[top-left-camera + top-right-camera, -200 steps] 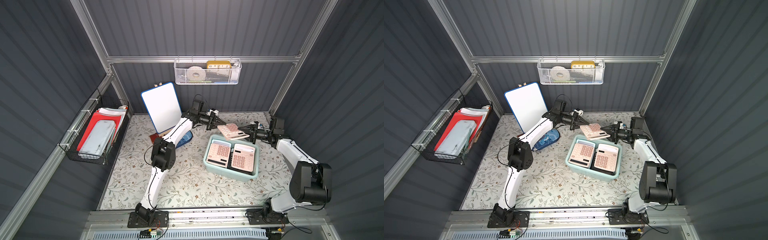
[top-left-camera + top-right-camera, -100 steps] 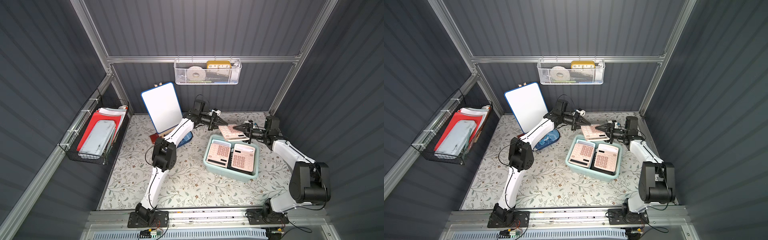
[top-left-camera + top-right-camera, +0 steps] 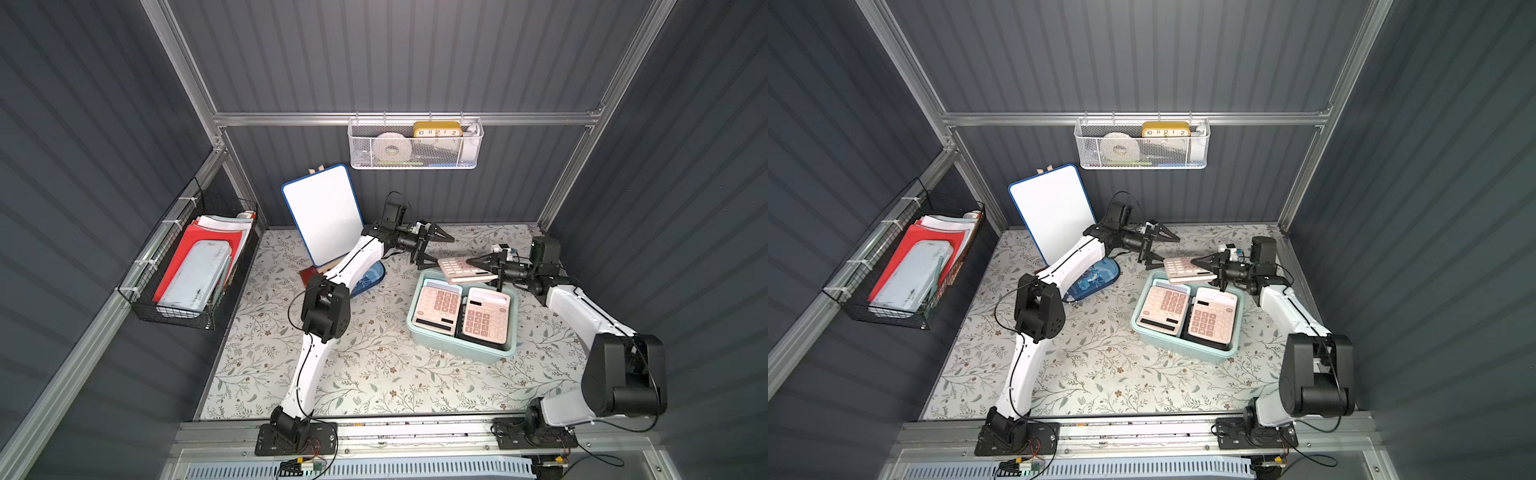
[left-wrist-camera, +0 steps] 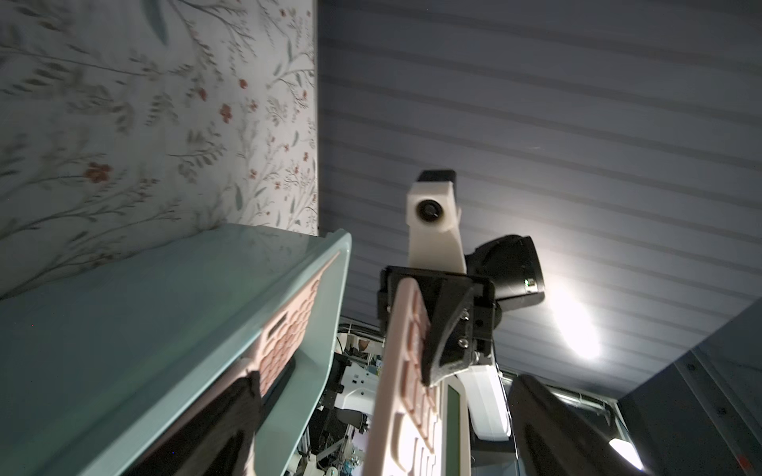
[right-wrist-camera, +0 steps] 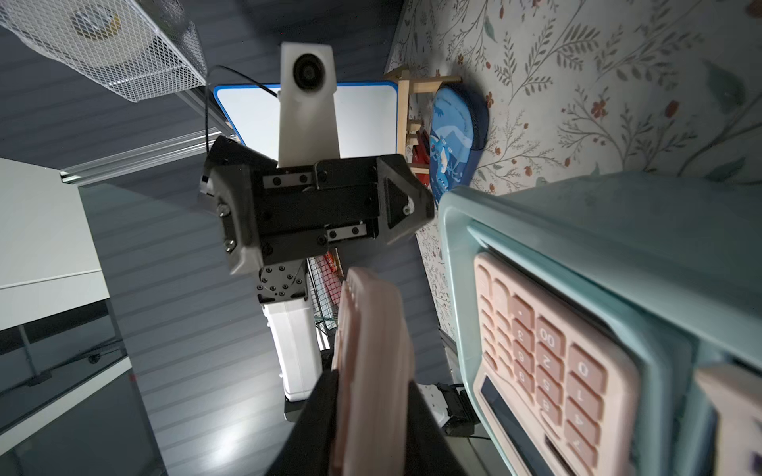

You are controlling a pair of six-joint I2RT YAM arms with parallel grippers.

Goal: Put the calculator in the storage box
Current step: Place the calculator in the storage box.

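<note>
Top views bright, even, sharp, wrist views dim, glare on wall, close calculator blurred

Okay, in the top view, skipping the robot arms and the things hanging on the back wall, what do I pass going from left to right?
black wire basket → whiteboard → storage box

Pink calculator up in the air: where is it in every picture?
In a top view: the pink plastic calculator hangs right of centre, by the far rim of the pale mint-teal plastic storage box.
In a top view: same place, nearer the middle.
Left wrist: edge-on, beside the box.
Right wrist: edge-on, up close, beside the box.
Shared landmark: that box.
</note>
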